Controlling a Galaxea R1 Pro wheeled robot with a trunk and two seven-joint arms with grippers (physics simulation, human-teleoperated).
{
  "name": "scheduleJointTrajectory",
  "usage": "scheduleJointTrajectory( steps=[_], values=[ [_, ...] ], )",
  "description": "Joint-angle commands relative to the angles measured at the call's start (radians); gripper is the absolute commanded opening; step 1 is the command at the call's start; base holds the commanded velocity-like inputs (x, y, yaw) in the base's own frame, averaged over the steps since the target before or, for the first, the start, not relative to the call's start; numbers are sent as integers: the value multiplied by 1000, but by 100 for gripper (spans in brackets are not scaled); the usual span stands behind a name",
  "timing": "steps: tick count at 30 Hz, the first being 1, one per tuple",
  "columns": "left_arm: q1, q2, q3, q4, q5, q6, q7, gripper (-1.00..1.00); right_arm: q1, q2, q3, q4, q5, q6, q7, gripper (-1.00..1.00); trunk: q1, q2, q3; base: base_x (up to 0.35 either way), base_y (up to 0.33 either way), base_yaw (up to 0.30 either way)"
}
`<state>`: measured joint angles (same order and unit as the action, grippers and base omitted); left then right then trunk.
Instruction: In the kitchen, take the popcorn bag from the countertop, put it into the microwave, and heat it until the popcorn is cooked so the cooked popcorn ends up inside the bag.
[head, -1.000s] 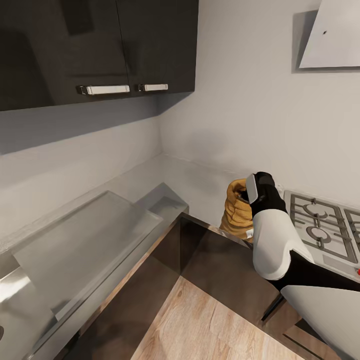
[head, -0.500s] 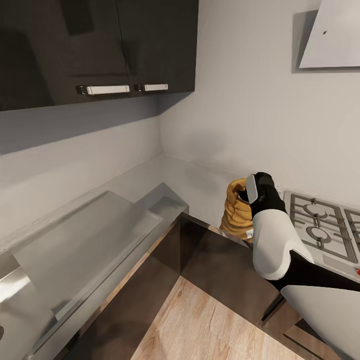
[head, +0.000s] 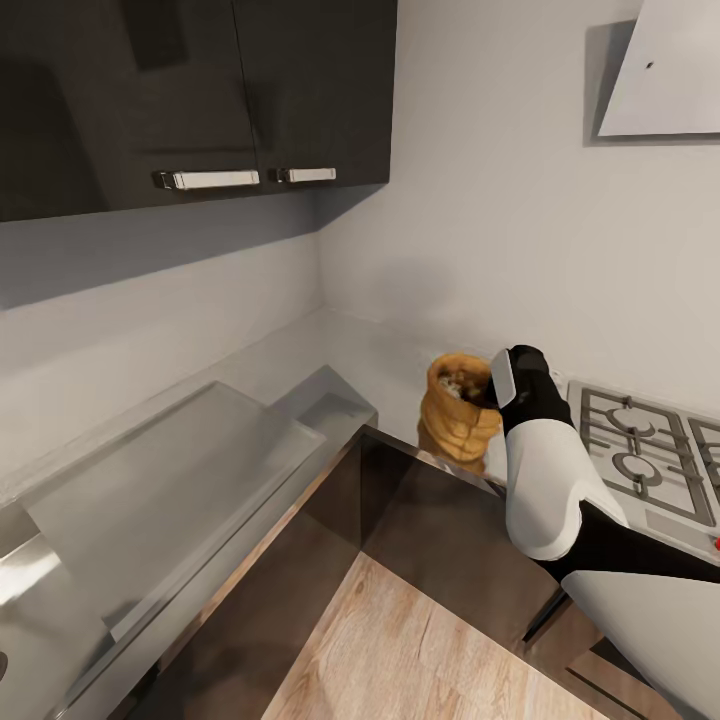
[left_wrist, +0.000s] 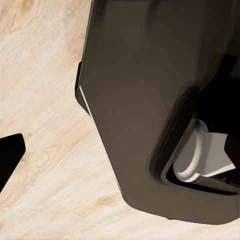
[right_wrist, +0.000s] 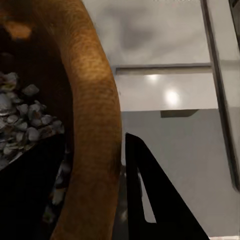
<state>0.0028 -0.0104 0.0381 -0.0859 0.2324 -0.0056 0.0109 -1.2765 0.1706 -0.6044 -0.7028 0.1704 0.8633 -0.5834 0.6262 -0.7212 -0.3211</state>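
Nearest us, under the head camera, lies the wood floor, and our right arm reaches from the lower right up over the dark cabinet fronts to the edge of the countertop. At its end the right gripper meets the rim of the popcorn bag, a tan, wrinkled sack that stands on the counter just beside the gas hob. In the right wrist view the sack's wall runs between the two dark fingers, one inside the mouth over the popcorn and one outside, so we judge the fingers pinched on the rim. Our left gripper's fingers cannot be read; the left wrist view looks down at floor and a dark part of the robot.

We judge the pickup to be in hand: the bag is gripped but not carried off. Next we must lift it upright, so no kernels spill, and turn to find the microwave. Beyond, the grey wall and dark upper cabinets close the corner.
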Motion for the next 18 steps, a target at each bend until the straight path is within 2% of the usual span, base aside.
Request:
scheduleJointTrajectory(
  steps=[1, 5, 10, 11, 13, 15, 16, 18],
  values=[
    [0, 0, 3, -2, 3, -1, 1, 100, -1, 1, -5, -1, 9, 6, 4, -100, 0, -1, -1, 0, 0, 0],
    [0, 0, 3, -2, 3, -1, 1, 100, -1, 2, -1, -2, 13, 10, 3, -100, 0, -1, -1, 0, 0, 0],
    [0, 0, 3, -2, 3, -1, 1, 100, -1, 1, 14, -15, 19, 95, 2, -100, 0, -1, -1, 0, 0, 0],
    [0, 0, 3, -2, 4, -1, 1, 100, -1, 2, 34, -17, 20, 112, 2, -100, 0, -1, -1, 0, 0, 0],
    [0, 0, 3, -2, 4, -1, 1, 100, -1, 3, 100, -22, 21, 134, 2, -100, 0, -1, -1, 0, 0, 0],
    [0, 0, 3, -2, 4, -1, 1, 100, -1, 4, 163, -67, 15, 160, 2, -100, 0, -1, -1, 0, 0, 0],
    [0, 0, 3, -2, 4, -1, 1, 100, -1, 4, 175, -104, 13, 184, 3, -100, 0, -1, -1, 0, 0, 0],
    [0, 0, 3, -2, 4, -1, 1, 100, -1, 4, 180, -142, 12, 184, 3, -100, 0, -1, -1, 0, 0, 0]
  ],
)
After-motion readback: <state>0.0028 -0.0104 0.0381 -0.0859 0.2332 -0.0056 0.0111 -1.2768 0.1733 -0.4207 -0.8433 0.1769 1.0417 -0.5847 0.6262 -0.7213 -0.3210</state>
